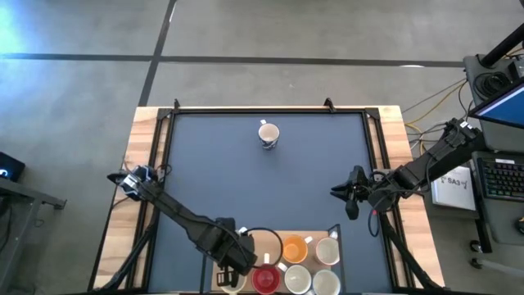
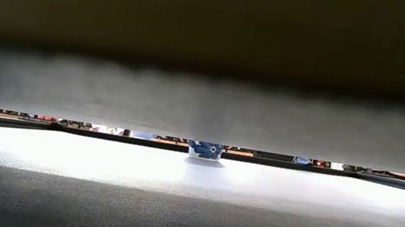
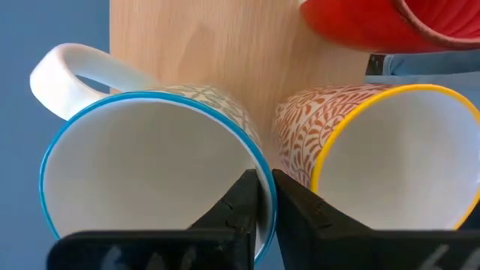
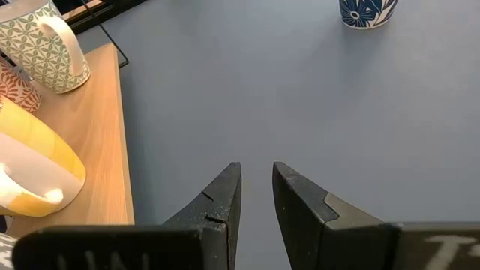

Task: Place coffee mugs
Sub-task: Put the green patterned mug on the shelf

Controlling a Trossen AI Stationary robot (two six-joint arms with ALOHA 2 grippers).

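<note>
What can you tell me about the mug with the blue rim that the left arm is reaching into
The blue-rimmed mug looks like glazed ceramic: white inside, a thin light-blue rim, a pale leaf or lattice pattern outside and a white loop handle. It is upright and looks empty, standing on the wooden board at the near table edge. A yellow-rimmed mug with an orange leaf pattern stands close beside it, and a red mug behind. The left end effector straddles its rim, one finger inside and one outside, nearly closed on the wall.

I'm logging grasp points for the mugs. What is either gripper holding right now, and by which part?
The left gripper pinches the blue-rimmed mug by its rim wall. The right gripper holds nothing.
</note>
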